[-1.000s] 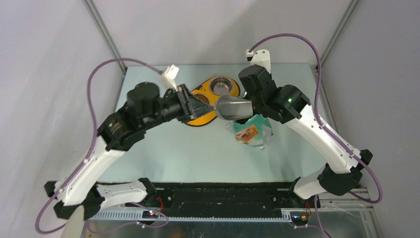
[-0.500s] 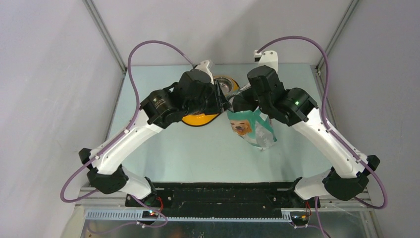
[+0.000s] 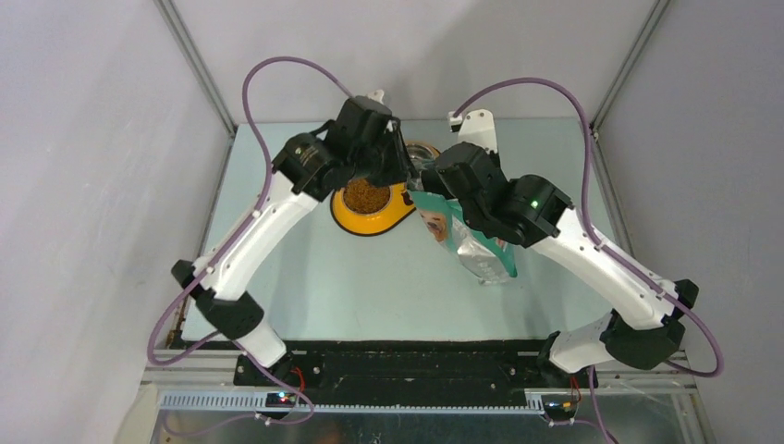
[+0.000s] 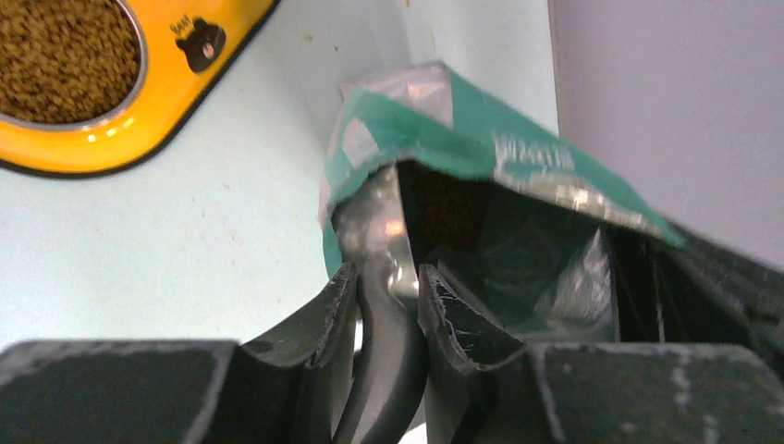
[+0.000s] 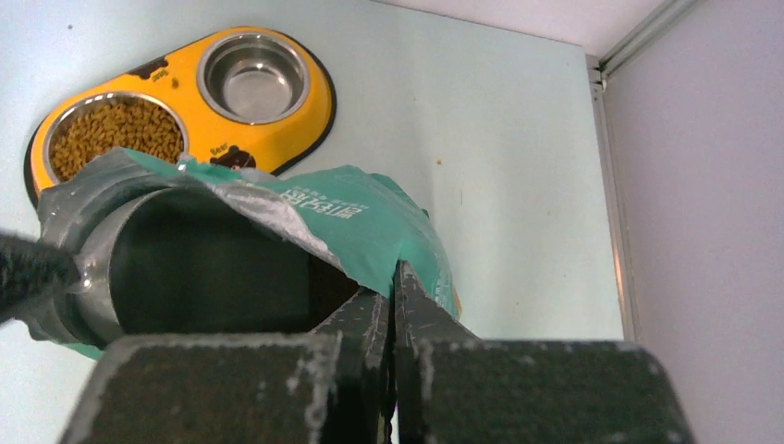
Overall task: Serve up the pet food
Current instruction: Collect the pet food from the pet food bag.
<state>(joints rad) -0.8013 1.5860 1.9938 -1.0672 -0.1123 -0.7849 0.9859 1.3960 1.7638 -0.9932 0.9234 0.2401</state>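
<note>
The pet food (image 3: 367,195) fills the left cup of a yellow double feeder (image 3: 393,211); it also shows in the wrist views as pet food (image 4: 60,55) and pet food (image 5: 116,136). My left gripper (image 4: 388,273) is shut on the handle of a grey metal scoop (image 4: 372,222), whose bowl sits in the open mouth of the teal bag (image 4: 481,153). From the other side, the scoop (image 5: 97,254) lies inside the bag (image 5: 361,217). My right gripper (image 5: 393,282) is shut on the bag's rim and holds the bag (image 3: 467,240) up beside the feeder.
The feeder's right steel cup (image 5: 254,79) holds nothing. Both arms crowd the back middle of the table, left gripper (image 3: 402,171) facing right gripper (image 3: 433,185). Grey walls and metal rails close in the table's left, right and back edges.
The left arm swung back and rightwards off the feeder, uncovering the filled left cup, and the scoop now sits in the bag's mouth. The right arm kept the bag about where it was.
</note>
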